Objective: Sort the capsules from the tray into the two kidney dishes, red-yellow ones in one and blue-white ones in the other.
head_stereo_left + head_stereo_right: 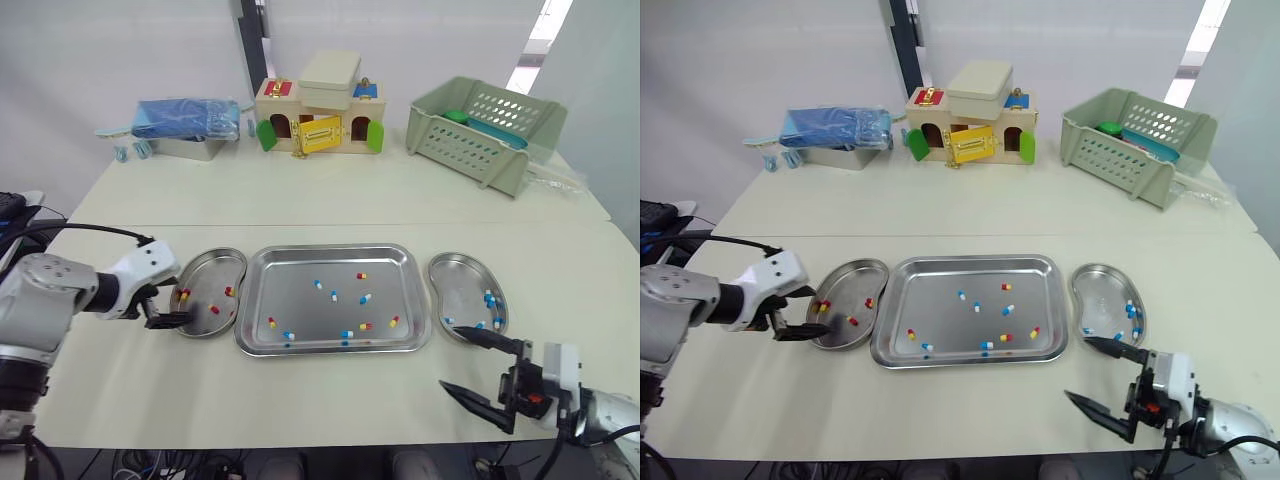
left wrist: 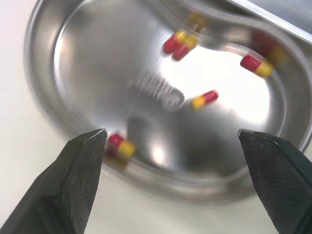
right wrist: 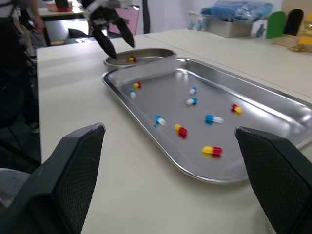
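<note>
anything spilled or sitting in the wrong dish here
Nothing stands out. The left kidney dish holds only red-yellow capsules, the right kidney dish only blue-white capsules, and the unsorted ones lie inside the tray. No capsule appears to lie loose on the table.

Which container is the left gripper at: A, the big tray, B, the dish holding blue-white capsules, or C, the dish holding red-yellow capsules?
C: the left gripper is open at the edge of the left kidney dish, where red-yellow capsules lie.
</note>
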Robot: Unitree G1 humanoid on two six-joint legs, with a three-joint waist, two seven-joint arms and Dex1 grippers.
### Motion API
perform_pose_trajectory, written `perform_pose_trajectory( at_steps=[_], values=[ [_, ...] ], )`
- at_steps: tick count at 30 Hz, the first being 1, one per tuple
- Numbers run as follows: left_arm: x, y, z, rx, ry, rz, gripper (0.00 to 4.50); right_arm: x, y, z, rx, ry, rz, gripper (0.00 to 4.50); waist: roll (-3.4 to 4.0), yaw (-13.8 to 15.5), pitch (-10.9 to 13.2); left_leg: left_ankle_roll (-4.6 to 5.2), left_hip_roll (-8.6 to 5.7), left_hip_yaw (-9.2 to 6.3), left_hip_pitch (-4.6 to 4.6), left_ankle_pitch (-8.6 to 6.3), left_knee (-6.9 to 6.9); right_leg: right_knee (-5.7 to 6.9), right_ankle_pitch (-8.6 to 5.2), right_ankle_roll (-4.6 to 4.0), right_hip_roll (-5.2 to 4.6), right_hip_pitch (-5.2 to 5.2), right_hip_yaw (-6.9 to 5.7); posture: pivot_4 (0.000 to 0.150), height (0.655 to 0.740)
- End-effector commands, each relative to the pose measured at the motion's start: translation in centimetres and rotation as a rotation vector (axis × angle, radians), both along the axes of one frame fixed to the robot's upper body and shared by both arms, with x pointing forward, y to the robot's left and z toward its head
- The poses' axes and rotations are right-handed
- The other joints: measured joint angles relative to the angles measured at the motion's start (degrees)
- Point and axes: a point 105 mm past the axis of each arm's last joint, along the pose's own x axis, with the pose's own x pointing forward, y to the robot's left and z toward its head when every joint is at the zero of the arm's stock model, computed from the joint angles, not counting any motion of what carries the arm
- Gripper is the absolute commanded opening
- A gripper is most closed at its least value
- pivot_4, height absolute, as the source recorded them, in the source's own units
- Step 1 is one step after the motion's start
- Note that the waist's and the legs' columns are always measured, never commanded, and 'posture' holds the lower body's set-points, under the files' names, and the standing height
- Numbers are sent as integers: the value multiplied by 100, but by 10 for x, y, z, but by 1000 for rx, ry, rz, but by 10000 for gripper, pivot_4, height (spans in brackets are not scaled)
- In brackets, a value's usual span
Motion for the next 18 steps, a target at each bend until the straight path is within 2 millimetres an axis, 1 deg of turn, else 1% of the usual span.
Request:
perform_pose_trajectory(
  at_steps=[1, 2, 5, 8, 11, 13, 18],
  values=[
    [-24, 64, 26, 51, -95, 229, 44696, 3, -42, 6, -56, -15, -94, 45000, -1, -42, 1, 1, 0, 4, 1, -1, -1, -1, 0, 0, 0, -1, 5, 1500, 7400],
    [-30, 72, 27, 58, -96, 261, 44696, 4, -50, 5, -64, -10, -113, 45000, -3, -47, 2, 1, 0, 4, 1, -1, -4, -1, 0, 0, 0, -3, 4, 1500, 7400],
    [-44, 85, 30, 66, -101, 315, 44696, 5, -69, 1, -89, 12, -149, 45000, -6, -26, 1, 1, 0, 4, 2, -1, -4, -2, -1, -1, -1, -1, 2, 1500, 7400],
    [-58, 104, 35, 73, -112, 387, 44696, 8, -91, -5, -131, 24, -177, 45000, -8, 17, 0, 1, 0, 6, 7, -1, -1, 0, -1, -1, -3, 9, -1, 1500, 7400],
    [-67, 116, 35, 79, -116, 432, 44696, 12, -107, -10, -152, 35, -190, 45000, -11, 18, 0, 1, 0, 8, 7, -1, -2, -2, -1, -1, -3, 7, 0, 1500, 7400],
    [-70, 119, 33, 78, -112, 444, 44696, 13, -113, -14, -159, 42, -190, 45000, -11, 17, 0, 1, 0, 8, 7, -1, -4, -2, -1, -1, -3, 6, 0, 1500, 7400],
    [-72, 118, 27, 63, -111, 448, 44696, 15, -120, -20, -163, 43, -182, 45000, -10, 4, 1, 1, 1, 9, 7, -1, -4, -1, -1, -1, -3, 6, 0, 1500, 7400]
  ],
)
